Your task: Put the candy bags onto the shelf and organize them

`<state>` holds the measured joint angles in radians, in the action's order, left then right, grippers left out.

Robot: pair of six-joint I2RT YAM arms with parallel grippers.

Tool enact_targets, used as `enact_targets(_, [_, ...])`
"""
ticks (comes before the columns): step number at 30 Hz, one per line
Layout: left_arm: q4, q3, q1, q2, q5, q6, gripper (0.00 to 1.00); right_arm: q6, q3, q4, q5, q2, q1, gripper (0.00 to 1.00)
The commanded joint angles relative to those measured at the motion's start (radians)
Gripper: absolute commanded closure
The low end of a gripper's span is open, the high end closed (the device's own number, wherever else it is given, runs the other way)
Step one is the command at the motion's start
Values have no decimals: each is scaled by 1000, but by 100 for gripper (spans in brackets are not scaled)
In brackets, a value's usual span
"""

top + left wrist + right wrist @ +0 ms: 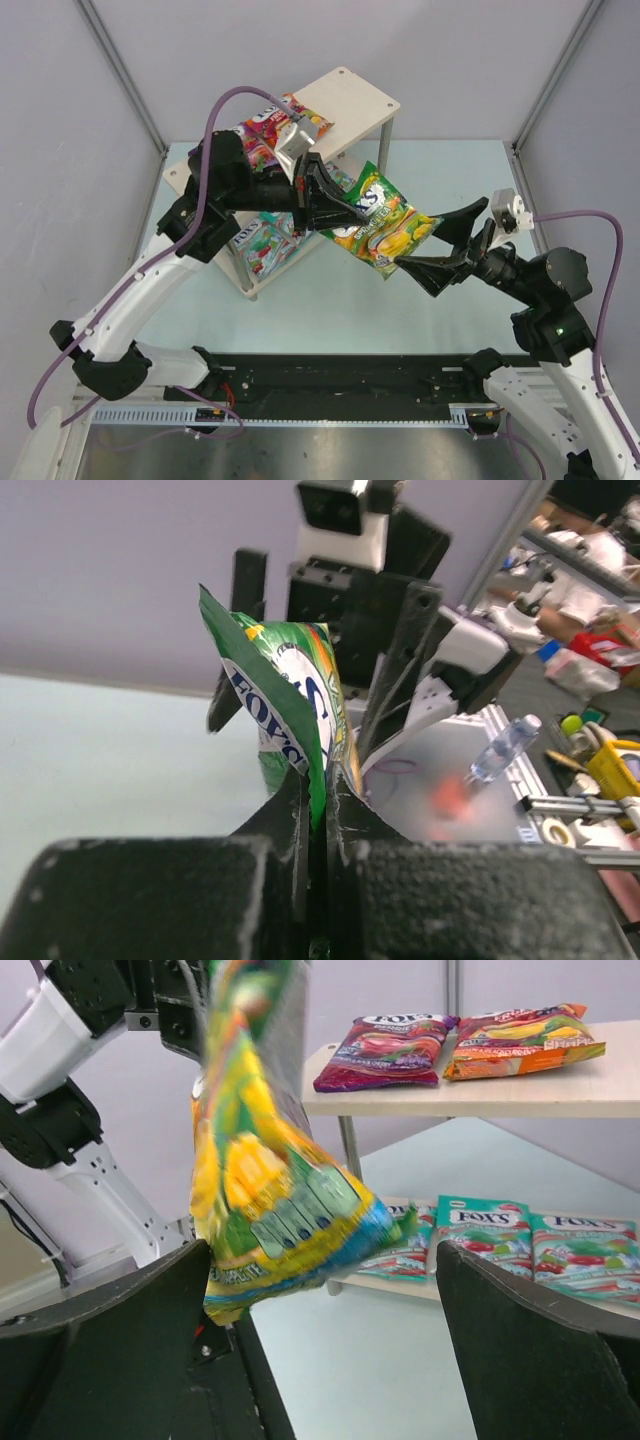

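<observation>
shelf (pixel 355 100) top: 1 purple bag (pixel 385 1050), 1 red-orange bag (pixel 520 1038) | lower: 3 teal bags (pixel 490 1235) | left gripper (pixel 317 785) clamps 1 glossy green-yellow bag (pixel 385 225) | right gripper (pixel 445 240) spread wide

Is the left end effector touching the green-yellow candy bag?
Touching: left wrist view shows the left end effector clamped on an edge of the green-yellow candy bag.
</observation>
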<state>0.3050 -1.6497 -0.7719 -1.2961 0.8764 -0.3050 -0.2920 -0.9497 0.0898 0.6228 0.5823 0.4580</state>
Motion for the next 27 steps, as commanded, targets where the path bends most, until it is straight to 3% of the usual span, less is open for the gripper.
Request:
enact_targets(1, [-314,36,5,46,59,-206,100,-84,29,-136,3,14,1,1])
enact_targets(4, [-359,59,3,54,56,-217,100,-134,48,-235,11,19,-1,2])
enact_targets(8, [-363,91,3,61,44,-209,100,-217,58,-346,40,39,1,21])
enact_targets(13, [-360,117,3,61,35,-195,100,-309,74,-462,68,60,1,34])
enact_targets(16, [-359,122,3,60,35,-190,100,-329,78,-492,77,65,1,50])
enact_targets(17, [-359,123,3,60,35,-189,100,-335,78,-495,80,67,4,63])
enact_targets(21, [-345,126,3,63,32,-169,98,-331,81,-493,80,62,4,85])
enact_targets(22, [-331,129,5,67,18,-161,93,-329,81,-486,74,54,4,90])
enact_targets(23, [-322,137,3,79,6,-143,82,-328,80,-480,68,53,5,94])
enact_targets(24, [-313,139,3,87,-10,-129,44,-319,80,-473,58,51,5,95])
enact_targets(25, [-263,137,3,95,-66,-114,31,-314,80,-464,54,48,4,96])
enact_targets(26, [-235,127,3,115,-103,-74,1,-311,80,-458,48,47,5,96])
enact_targets(27, [-204,116,5,127,-144,-51,0,-305,80,-452,32,47,4,96])
